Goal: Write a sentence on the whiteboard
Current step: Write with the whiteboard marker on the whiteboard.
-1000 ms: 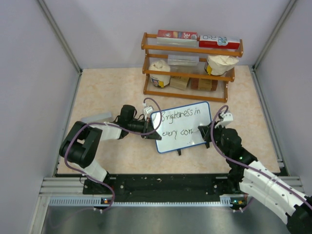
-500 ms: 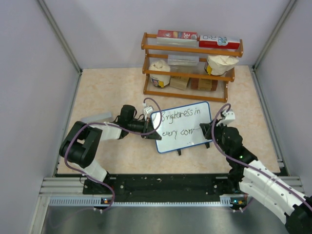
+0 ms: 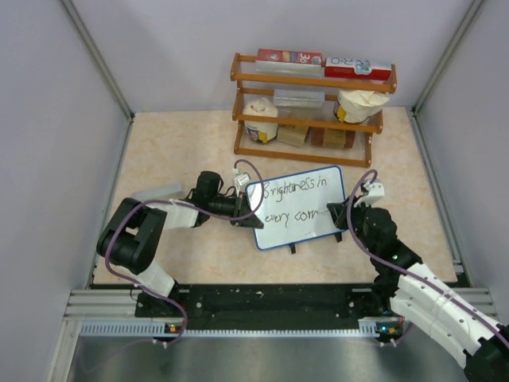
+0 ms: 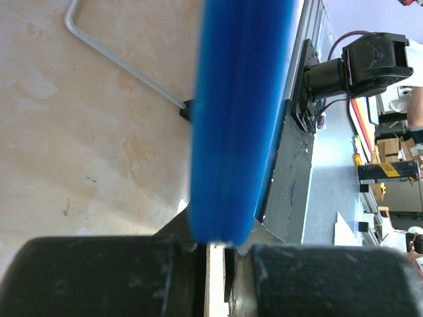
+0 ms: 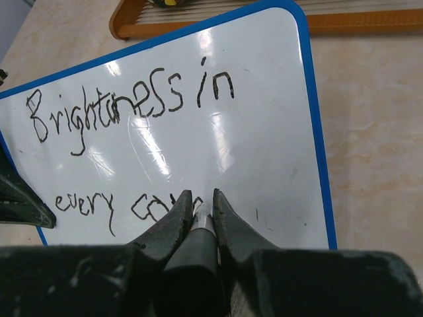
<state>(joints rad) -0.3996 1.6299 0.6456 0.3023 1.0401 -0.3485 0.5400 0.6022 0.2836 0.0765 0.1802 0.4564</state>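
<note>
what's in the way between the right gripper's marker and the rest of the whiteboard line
Nothing visible: the marker in the right gripper sits at the whiteboard, and the white beyond the sentence's last letters is bare.

- table (image 3: 175, 143): beige marbled top; black rail (image 3: 262, 298) runs along the near edge.
- wooden rack (image 3: 302, 157) stands at the far edge, right of centre. Boxes on its top shelf, bags and packets below.
- whiteboard (image 3: 328, 203) near mid-table, a small black foot (image 3: 293, 248) at its near edge touching the top.
- bent metal rod (image 4: 119, 63) lies on the top, ending just beside the board's blue rim.
- flat grey piece (image 3: 159, 191) on the left, well apart from the rack; identity unclear.
</note>
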